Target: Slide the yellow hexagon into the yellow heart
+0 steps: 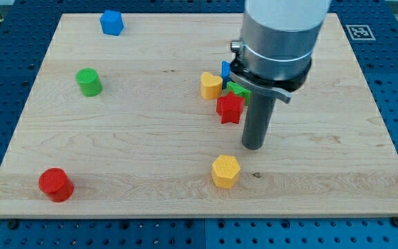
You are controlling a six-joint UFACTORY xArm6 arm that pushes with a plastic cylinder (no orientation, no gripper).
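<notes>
The yellow hexagon (pixel 225 171) lies on the wooden board at the view's lower middle. The yellow heart (pixel 211 85) sits above it near the board's centre, in a tight cluster with a red star (pixel 230 108), a green block (pixel 238 89) and a blue block (pixel 225 70); the last two are partly hidden by the arm. My tip (pixel 253 146) rests on the board just up and to the right of the yellow hexagon, apart from it, and below-right of the red star.
A blue hexagon-like block (pixel 111 22) lies at the view's top left. A green cylinder (pixel 88 81) sits at the left. A red cylinder (pixel 54 184) lies at the lower left. The board (pixel 116 138) is edged by a blue perforated table.
</notes>
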